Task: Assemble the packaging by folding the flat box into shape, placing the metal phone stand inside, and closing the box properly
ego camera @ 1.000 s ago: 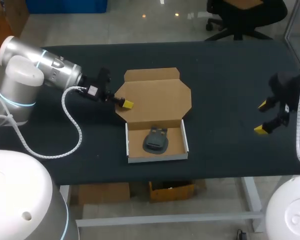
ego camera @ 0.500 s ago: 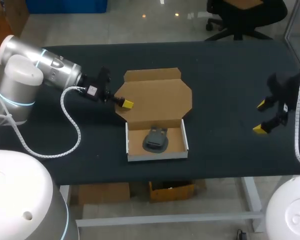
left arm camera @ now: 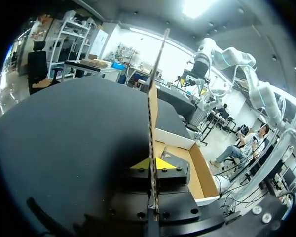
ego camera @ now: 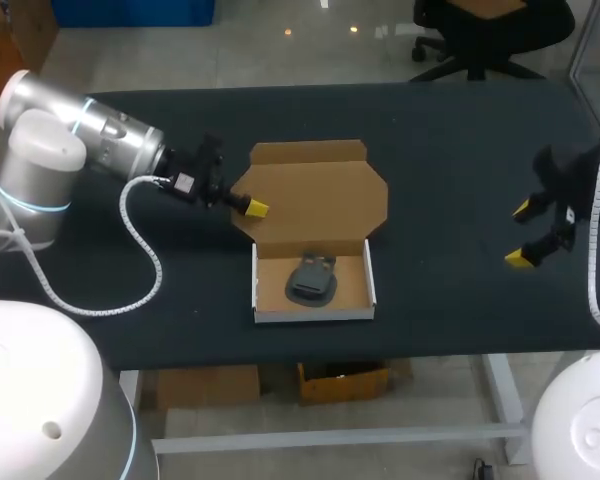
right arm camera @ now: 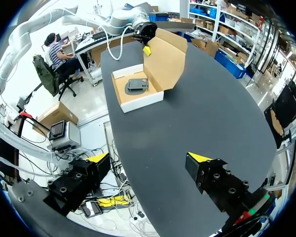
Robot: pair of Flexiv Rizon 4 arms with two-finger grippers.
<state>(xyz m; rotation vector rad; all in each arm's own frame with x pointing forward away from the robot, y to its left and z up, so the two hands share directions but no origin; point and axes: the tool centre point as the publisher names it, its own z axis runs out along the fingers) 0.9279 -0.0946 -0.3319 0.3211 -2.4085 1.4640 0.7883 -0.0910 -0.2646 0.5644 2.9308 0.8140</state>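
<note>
step in hand: closing. the box (ego camera: 313, 314) is already folded into shape and sits near the front edge of the desk (ego camera: 460, 150). the phone stand (ego camera: 313, 279) lies in the middle of its tray (ego camera: 355, 283). the lid (ego camera: 315, 200) stands raised from the tray's rear wall, with the tuck flap (ego camera: 308, 151) along its far edge

left pincer (ego camera: 252, 208): closed narrow on the lid's left edge. in the left wrist view the card runs edge-on between the two yellow tips, and both appear to press it

right pincer (ego camera: 525, 235): fingers spread wide and holding nothing, well apart from the box at the desk's right side

next move (judgement): the left arm swings the lid forward and down over the tray. the tuck flap then has to go inside the front wall. the free right arm will probably be needed to steady the tray or press the flap home

hard to make out:
- head view shows only one yellow tip of the left pincer; the other is behind the lid
- the stand reads only as a dark grey lump, so its orientation is unclear
- in the left wrist view the lid edge and fingers hide most of the stand
- cannot tell whether the tray's corner tabs are locked
</note>
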